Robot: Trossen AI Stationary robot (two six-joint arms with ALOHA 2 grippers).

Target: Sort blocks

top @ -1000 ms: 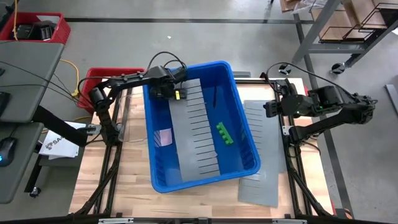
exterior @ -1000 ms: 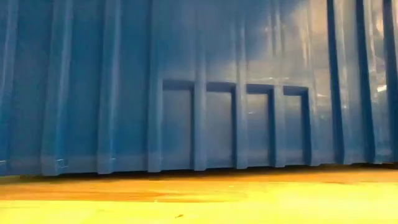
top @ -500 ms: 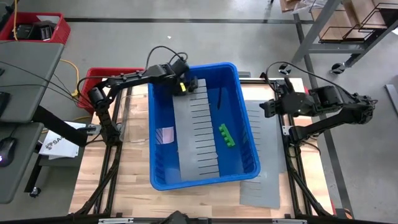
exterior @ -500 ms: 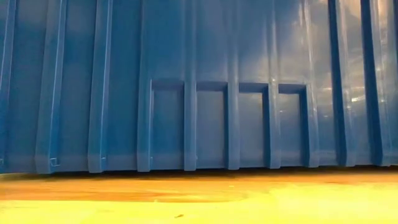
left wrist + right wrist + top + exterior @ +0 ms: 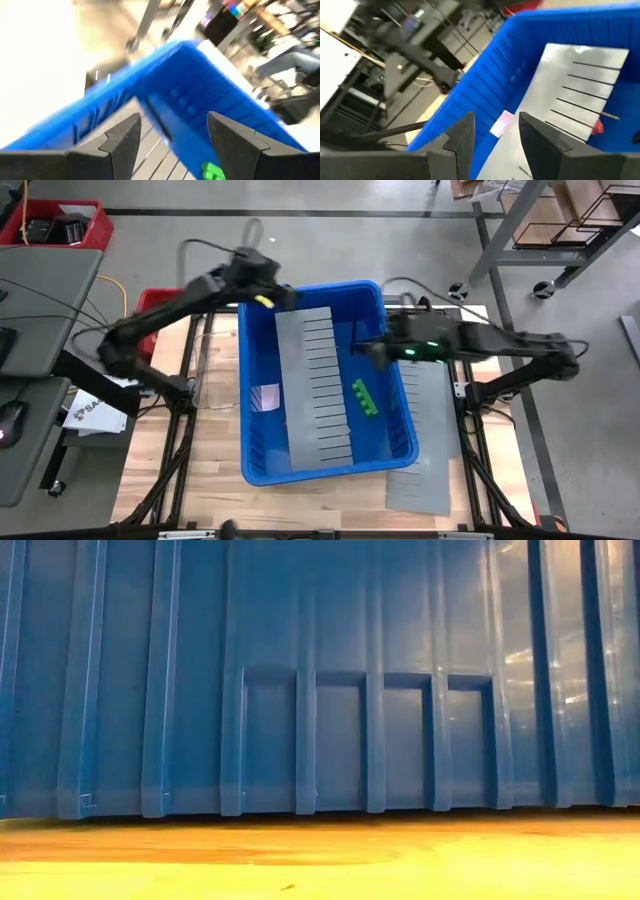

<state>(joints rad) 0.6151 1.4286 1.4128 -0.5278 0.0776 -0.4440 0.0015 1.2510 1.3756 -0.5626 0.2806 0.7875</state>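
A large blue plastic bin (image 5: 325, 450) with ribbed, moulded walls sits on the pale wooden table (image 5: 215, 480); every place below is given against it. Inside, a thin grey divider panel (image 5: 312, 385) with a comb of parallel slots lies flat along the floor, its long axis running from the far wall to the near wall. A second grey slotted panel (image 5: 420, 470) lies outside on the table, just beside the bin's right wall.

The green blocks (image 5: 362, 396) – small cube-like pieces joined in a short row – rest on the bin floor just right of the inner panel, their long axis slanting roughly along the bin's length. A small pink piece (image 5: 264, 397) lies on the floor left of the panel.

The left gripper (image 5: 262, 292) hovers at the bin's far-left corner, arm stretched in from the left; in its wrist view the two dark fingers (image 5: 122, 137) stand apart with nothing between them. The right gripper (image 5: 372, 352) reaches over the bin's right wall, above the floor near the far end – its fingers (image 5: 462, 132) are likewise parted and empty. A red crate (image 5: 155, 305) stands beyond the bin's far-left corner.
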